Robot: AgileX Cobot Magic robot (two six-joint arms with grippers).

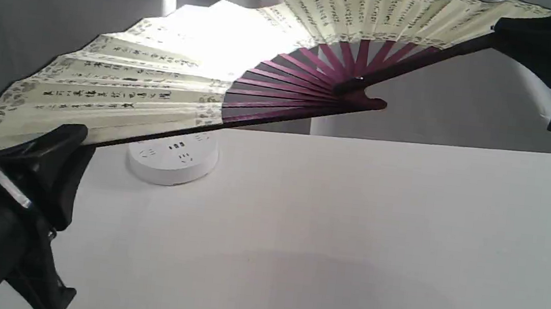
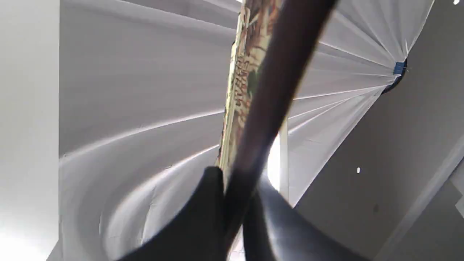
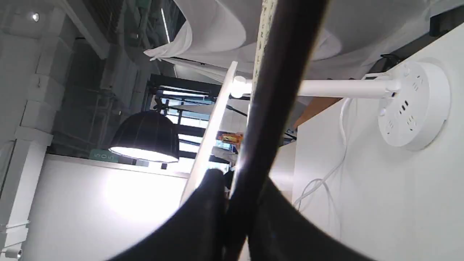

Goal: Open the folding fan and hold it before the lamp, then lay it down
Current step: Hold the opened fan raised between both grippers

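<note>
A: Where's the fan (image 1: 160, 86)?
B: Spread open, up in the air before the lamp (image 1: 172, 159), far left. Both clamped: left gripper (image 1: 59, 141) on its left guard, right gripper (image 1: 504, 31) on the right.

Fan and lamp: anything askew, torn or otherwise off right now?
No tears seen. The fan is spread, clamped at its guards by the left gripper and right gripper, but hangs askew: left end low, right end high. Glow from the lamp washes out mid-leaf.

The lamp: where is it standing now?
In the exterior view the lamp stands left of centre on the table, behind the spread folding fan that hides most of its stem.
</note>
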